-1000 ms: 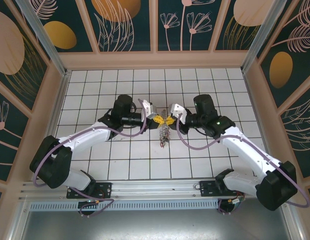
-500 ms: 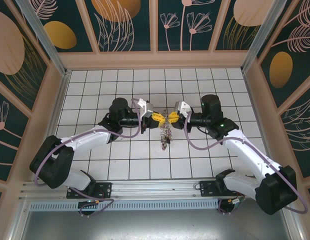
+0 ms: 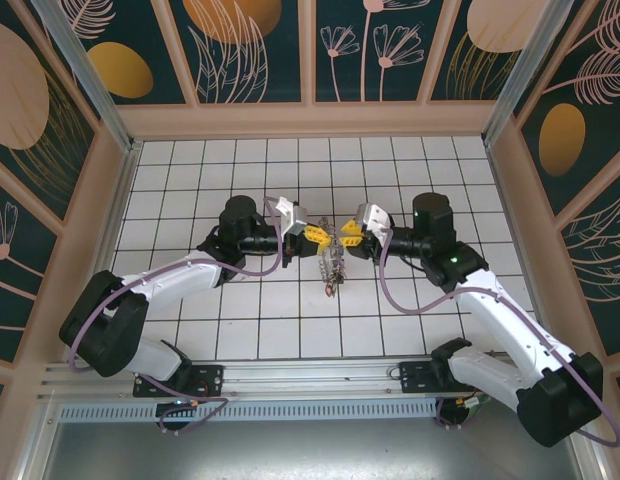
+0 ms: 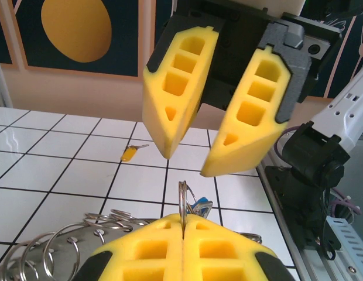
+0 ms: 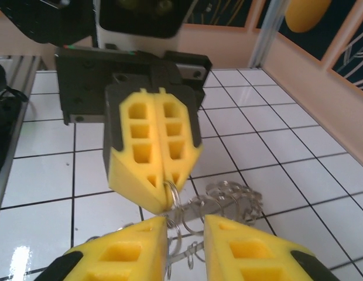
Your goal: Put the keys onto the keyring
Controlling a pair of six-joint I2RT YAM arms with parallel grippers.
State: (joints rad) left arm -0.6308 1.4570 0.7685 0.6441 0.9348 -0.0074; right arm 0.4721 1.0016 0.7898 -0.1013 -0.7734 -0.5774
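The right claw has parted, backing off the keyring. The left claw stays clamped on it; a regrasp likely comes next.

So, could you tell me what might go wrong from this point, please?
The left gripper pinches one thin ring of the keyring by its edge; it might twist or slip, dropping the hanging bunch.
The right gripper stands open, close to the left one; closing in, the two could collide.
A yellow-tagged key lies apart on the tiles, easily missed.
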